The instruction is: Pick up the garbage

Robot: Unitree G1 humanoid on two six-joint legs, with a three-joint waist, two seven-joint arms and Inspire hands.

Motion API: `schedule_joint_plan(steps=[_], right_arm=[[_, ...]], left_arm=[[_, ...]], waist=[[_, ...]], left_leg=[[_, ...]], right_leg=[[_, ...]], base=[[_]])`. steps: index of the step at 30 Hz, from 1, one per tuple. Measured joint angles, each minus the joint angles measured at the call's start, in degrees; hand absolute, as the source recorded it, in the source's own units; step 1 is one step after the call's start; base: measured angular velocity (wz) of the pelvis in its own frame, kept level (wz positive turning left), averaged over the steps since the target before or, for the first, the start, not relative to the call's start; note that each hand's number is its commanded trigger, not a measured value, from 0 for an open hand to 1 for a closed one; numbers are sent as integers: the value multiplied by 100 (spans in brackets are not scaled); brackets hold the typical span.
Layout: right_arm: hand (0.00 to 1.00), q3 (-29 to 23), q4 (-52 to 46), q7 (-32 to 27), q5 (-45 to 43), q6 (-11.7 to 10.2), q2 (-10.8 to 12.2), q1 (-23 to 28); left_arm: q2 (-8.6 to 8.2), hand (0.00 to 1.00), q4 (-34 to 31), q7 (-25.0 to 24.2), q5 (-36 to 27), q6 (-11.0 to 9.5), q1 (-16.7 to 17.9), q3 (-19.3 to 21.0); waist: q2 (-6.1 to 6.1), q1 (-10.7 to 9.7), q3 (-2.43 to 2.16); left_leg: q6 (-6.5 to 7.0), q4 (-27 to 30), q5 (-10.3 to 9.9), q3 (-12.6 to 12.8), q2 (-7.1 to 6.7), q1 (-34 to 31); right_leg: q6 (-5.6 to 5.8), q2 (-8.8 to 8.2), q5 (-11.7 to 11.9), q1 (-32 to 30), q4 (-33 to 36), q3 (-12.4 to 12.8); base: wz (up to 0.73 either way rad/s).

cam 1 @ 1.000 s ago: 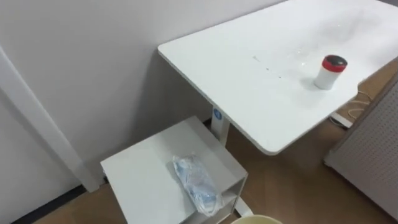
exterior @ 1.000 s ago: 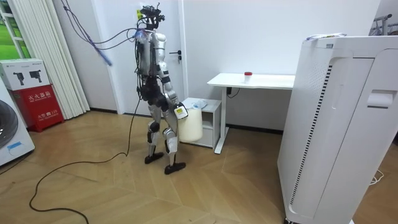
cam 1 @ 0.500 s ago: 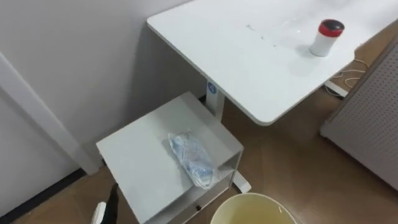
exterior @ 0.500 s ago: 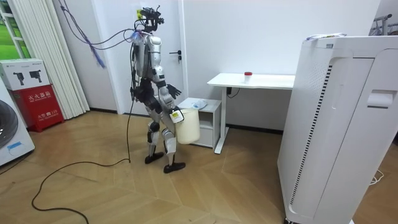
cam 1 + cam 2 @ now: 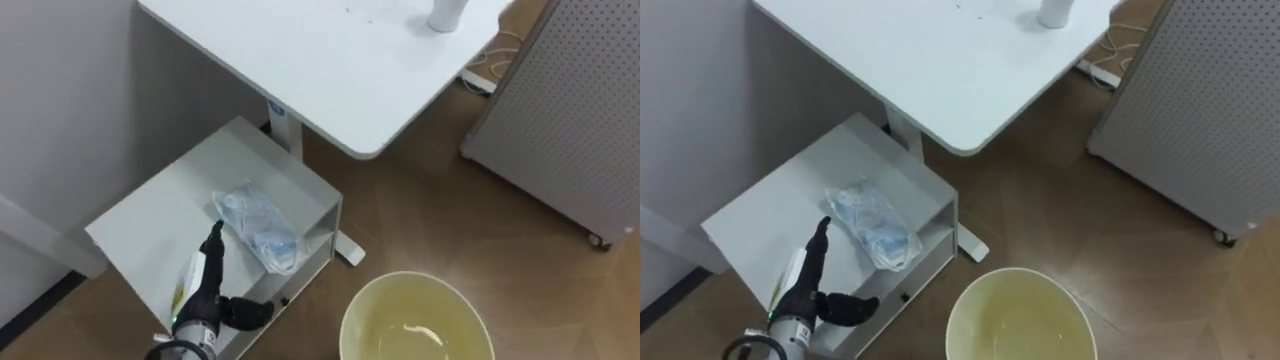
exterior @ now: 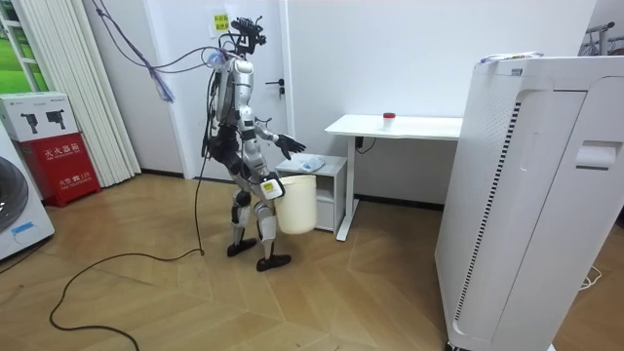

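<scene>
Presently, by item. White desk (image 5: 330,60): well beyond my left hand (image 5: 207,285), ahead and to its right. Low white shelf unit (image 5: 140,235): directly under that hand. Pale yellow bin (image 5: 352,312): to the hand's right, mouth upward; my right hand (image 6: 270,187) is at its rim, hold not discernible. Crumpled clear plastic bag (image 5: 258,228): on the shelf unit's top, just beside my left fingertips. Left hand: fingers straight, thumb spread, holding nothing. Small white container (image 5: 445,12): on the desk, far off.
</scene>
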Motion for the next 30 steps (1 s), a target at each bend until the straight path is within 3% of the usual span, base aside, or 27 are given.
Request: schedule_joint_plan(steps=[2, 4, 7, 15, 21, 30], right_arm=[[100, 38, -1, 0, 85, -21, -49, -1], [100, 86, 0, -45, 193, -56, -119, -1], [100, 89, -3, -121, 251, -73, -133, 1], [100, 362, 5, -253, 669, -107, -141, 31], [100, 462, 34, -391, 837, -64, -143, 57], [100, 589, -26, -472, 1075, 75, -149, 77]], left_arm=[[-2, 0, 0, 29, -1, -1, -33, -8], [7, 0, 1, 71, -2, -1, -105, -9], [23, 0, 1, 156, -4, -1, -168, -8], [53, 0, 148, 533, -1, -3, -455, -126], [137, 0, 376, 733, 16, -6, -689, -360], [375, 0, 1095, 809, 753, 58, -888, -536]], waist=[[-8, -26, 8], [22, -73, 85], [16, -122, 112], [17, -255, 111], [10, -373, 108], [29, -448, 115]], left_leg=[[-4, 63, -48, 45, 29, -36], [-4, 160, -97, 43, 48, -80], [-7, 252, -127, 77, 75, -171], [-58, 460, -195, 134, 223, -422], [-93, 500, -218, 162, 244, -431], [-142, 705, -316, 219, 385, -480]], right_leg=[[-16, 6, -10, -77, 61, 0], [-22, 26, -25, -98, 101, 1], [-23, 73, -33, -194, 163, 74], [-57, 208, -23, -419, 214, 150], [-115, 240, -45, -476, 299, 153], [-176, 355, -44, -519, 369, 190]], base=[[-15], [-9], [-5], [-7], [-4], [-7]])
